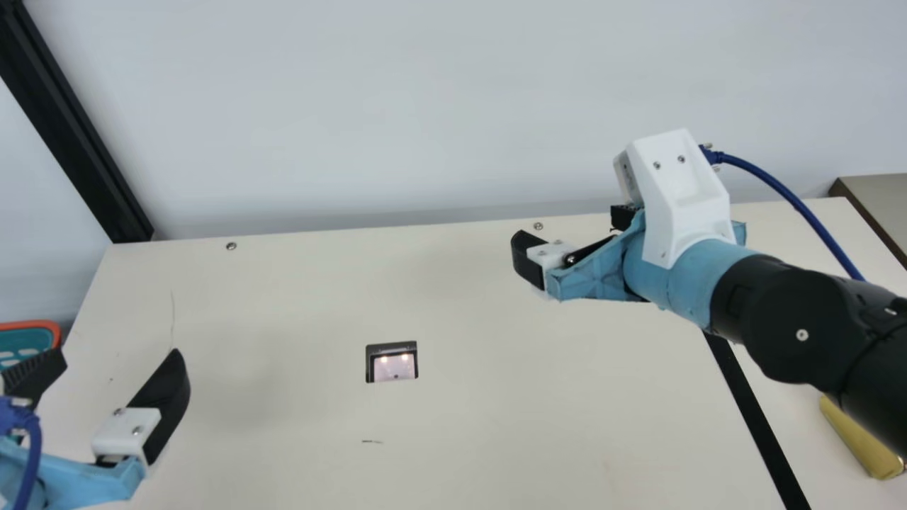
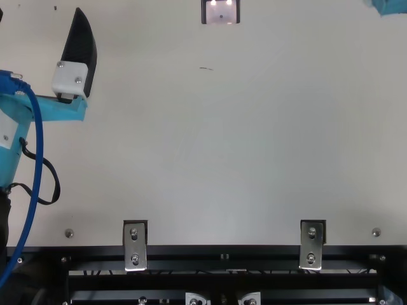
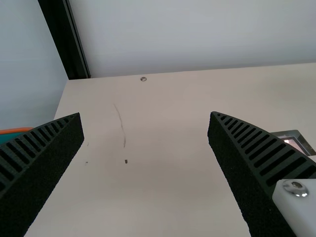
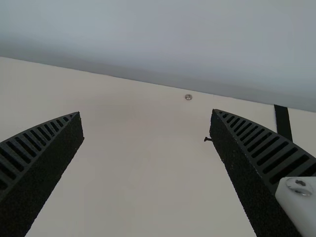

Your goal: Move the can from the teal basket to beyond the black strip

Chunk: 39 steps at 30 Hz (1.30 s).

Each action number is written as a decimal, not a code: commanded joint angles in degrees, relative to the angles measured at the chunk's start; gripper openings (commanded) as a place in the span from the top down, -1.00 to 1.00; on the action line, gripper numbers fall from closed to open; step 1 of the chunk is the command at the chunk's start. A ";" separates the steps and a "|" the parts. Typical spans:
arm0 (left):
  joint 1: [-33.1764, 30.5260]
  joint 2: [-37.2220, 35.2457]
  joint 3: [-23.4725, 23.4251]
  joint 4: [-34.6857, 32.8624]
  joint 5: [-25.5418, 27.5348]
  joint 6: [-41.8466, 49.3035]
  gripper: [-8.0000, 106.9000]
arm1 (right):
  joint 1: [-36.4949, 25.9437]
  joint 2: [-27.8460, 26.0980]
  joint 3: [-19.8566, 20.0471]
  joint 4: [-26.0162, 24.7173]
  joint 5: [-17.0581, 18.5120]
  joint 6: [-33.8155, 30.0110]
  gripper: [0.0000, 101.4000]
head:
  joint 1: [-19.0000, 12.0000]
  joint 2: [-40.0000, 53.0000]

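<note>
The teal basket (image 1: 28, 343), orange-rimmed, is cut off by the main view's left edge; its rim (image 3: 16, 131) also shows in the left wrist view. My left gripper (image 1: 119, 360) stands open beside it, with nothing between its fingers (image 3: 146, 118). Past the black strip (image 1: 755, 418), on its right side, lies a gold cylinder (image 1: 859, 438), apparently the can, partly behind my right forearm. My right gripper (image 1: 568, 227) is open and holds nothing, above the table left of the strip; in the right wrist view the gripper (image 4: 146, 114) has bare tabletop between its fingers, and the strip (image 4: 283, 121) passes beyond one finger.
A small dark-framed plate (image 1: 392, 362) is set in the cream table (image 1: 297, 304). Behind the table rises a pale wall, with a black post (image 1: 78, 134) at the back left corner. Metal brackets (image 2: 135, 245) sit along the near edge.
</note>
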 commanded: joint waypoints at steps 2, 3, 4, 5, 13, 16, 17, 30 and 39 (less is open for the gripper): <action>0.54 -0.53 0.27 0.17 -0.29 -0.14 -0.71 | 0.24 -0.58 0.37 -1.34 -0.21 1.36 -1.00 | -0.52 0.56; 0.90 -1.06 0.55 0.25 -0.45 -0.21 -0.71 | 0.42 -1.06 0.81 -1.91 -0.43 1.82 -1.00 | -0.52 0.56; 1.26 -1.70 0.95 0.13 -0.73 -0.16 -0.71 | 0.66 -1.70 1.43 -2.24 -0.76 2.12 -1.00 | -0.52 0.56; 1.70 -2.44 1.42 0.00 -1.04 -0.02 -0.71 | 0.91 -2.49 2.19 -2.81 -1.14 2.57 -1.00 | -0.52 0.56; 3.80 -10.45 6.65 -2.27 -3.29 0.80 -0.71 | 2.25 -11.33 11.35 -7.72 -4.72 6.13 -1.00 | -0.52 0.56; 3.91 -14.39 8.30 -2.90 -2.70 0.83 -0.71 | 2.33 -15.38 15.02 -9.46 -5.36 7.73 -1.00 | -0.52 0.56; 3.92 -15.75 8.72 -3.03 -2.16 0.90 -0.71 | 2.22 -16.76 16.14 -10.04 -5.36 8.30 -1.00 | -0.52 0.56; 5.38 -31.65 6.33 -0.66 27.03 2.17 -0.71 | 1.68 -32.09 24.16 -18.50 4.15 16.21 -1.00 | -0.52 0.56; 5.03 -41.92 2.86 4.11 49.06 -0.56 -0.71 | 3.12 -41.05 27.07 -25.89 11.71 23.83 -1.00 | -0.52 0.56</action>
